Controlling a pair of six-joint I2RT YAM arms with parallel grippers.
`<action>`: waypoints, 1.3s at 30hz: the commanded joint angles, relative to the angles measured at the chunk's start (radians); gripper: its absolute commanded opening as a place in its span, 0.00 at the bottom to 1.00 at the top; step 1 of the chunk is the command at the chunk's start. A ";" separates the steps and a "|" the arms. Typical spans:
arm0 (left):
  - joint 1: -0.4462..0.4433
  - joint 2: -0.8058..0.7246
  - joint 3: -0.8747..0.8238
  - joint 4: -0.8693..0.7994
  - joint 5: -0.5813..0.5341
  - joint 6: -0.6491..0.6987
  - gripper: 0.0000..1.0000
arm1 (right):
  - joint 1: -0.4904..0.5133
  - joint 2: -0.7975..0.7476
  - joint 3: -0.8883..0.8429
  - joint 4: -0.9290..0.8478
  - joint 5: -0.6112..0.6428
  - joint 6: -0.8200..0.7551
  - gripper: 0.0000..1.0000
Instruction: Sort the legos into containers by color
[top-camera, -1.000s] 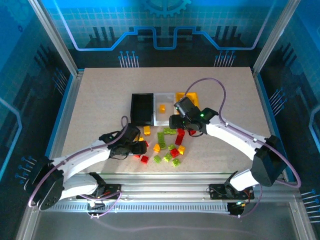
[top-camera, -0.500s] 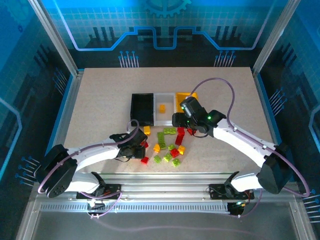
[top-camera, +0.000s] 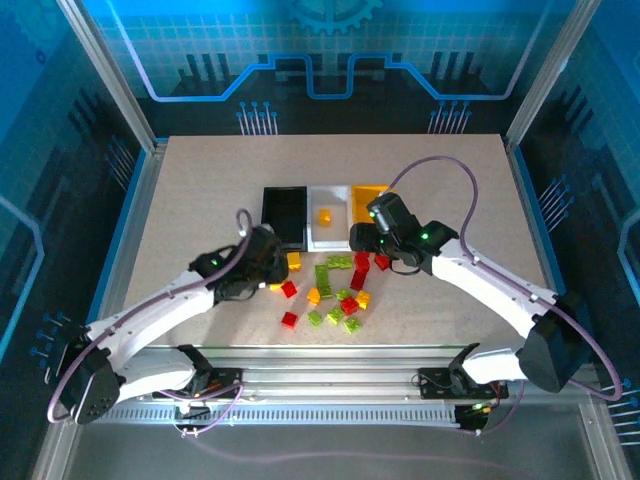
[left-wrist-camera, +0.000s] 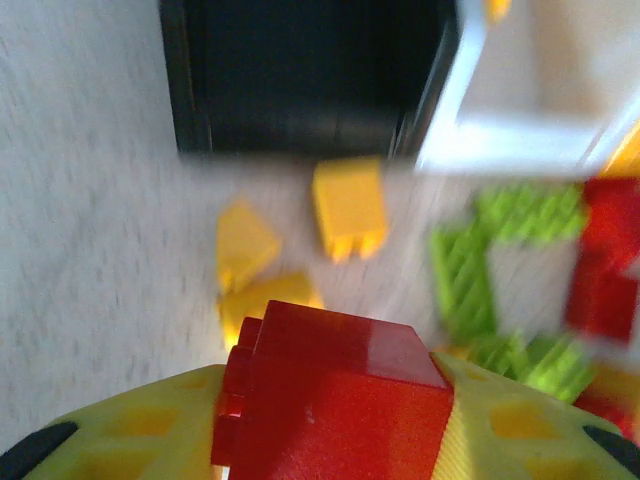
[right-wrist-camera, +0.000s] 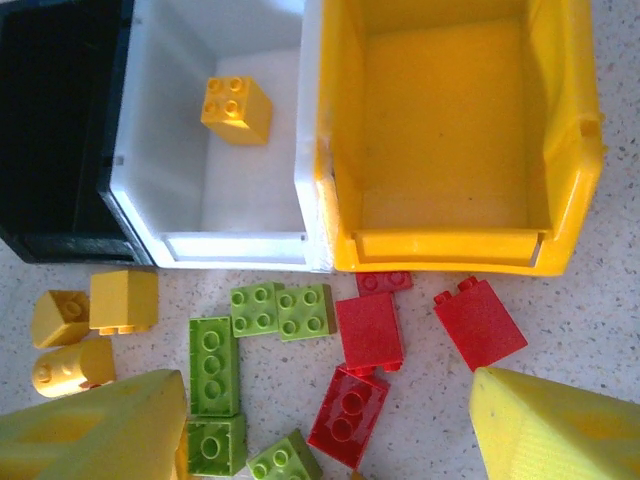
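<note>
So the left bin (right-wrist-camera: 50, 130), middle bin (right-wrist-camera: 250, 185) and right bin (right-wrist-camera: 440, 120) sit touching in a row mid-table (top-camera: 200, 190), one brick (right-wrist-camera: 235, 108) in the middle bin, loose legos (right-wrist-camera: 285, 310) scattered just in front, plus a held lego (left-wrist-camera: 340, 380) in the left gripper (left-wrist-camera: 330, 440) in front of the left bin.

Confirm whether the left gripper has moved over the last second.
Yes. The left gripper, shut on a red brick, has moved up the table toward the black bin.
</note>
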 joint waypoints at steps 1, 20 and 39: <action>0.091 0.118 0.118 0.075 -0.015 0.046 0.37 | -0.016 0.004 -0.016 0.012 0.007 0.029 0.76; 0.203 0.602 0.471 0.095 0.011 0.043 0.59 | -0.029 -0.043 -0.119 0.033 -0.160 0.003 0.78; 0.180 0.044 0.145 0.179 0.166 -0.033 0.99 | 0.379 0.251 0.034 -0.027 -0.283 -0.195 0.65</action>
